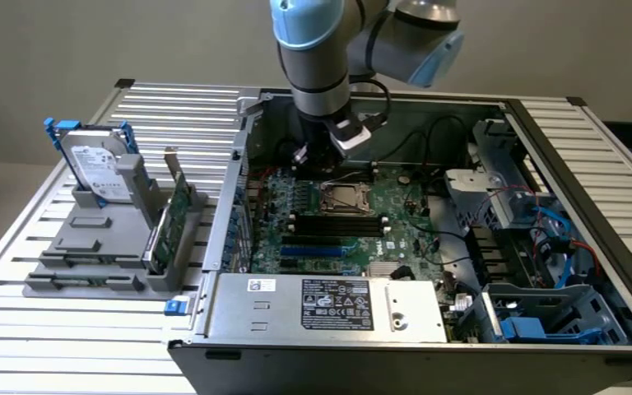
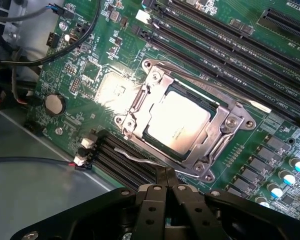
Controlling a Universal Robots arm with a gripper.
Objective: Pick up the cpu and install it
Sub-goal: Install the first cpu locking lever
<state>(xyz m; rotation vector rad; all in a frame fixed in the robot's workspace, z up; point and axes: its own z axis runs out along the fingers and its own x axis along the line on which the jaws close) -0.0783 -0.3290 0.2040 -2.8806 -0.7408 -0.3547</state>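
Silver cpu [image 2: 176, 127] seated in its metal-framed socket [image 2: 225, 122]; gripper [image 2: 165, 182] shut and empty just beside it.

Largest first: slatted desk [image 1: 30, 329] carries the open computer case [image 1: 579, 206], whose walls hem the arm [image 1: 316, 58] on all sides. On the green motherboard [image 1: 404, 239], dark memory slots [image 2: 215, 35] flank the socket; black cables [image 2: 50, 55] loop nearby. At the exterior view's left, a hard drive [image 1: 95, 169] stands in a grey rack [image 1: 85, 247].
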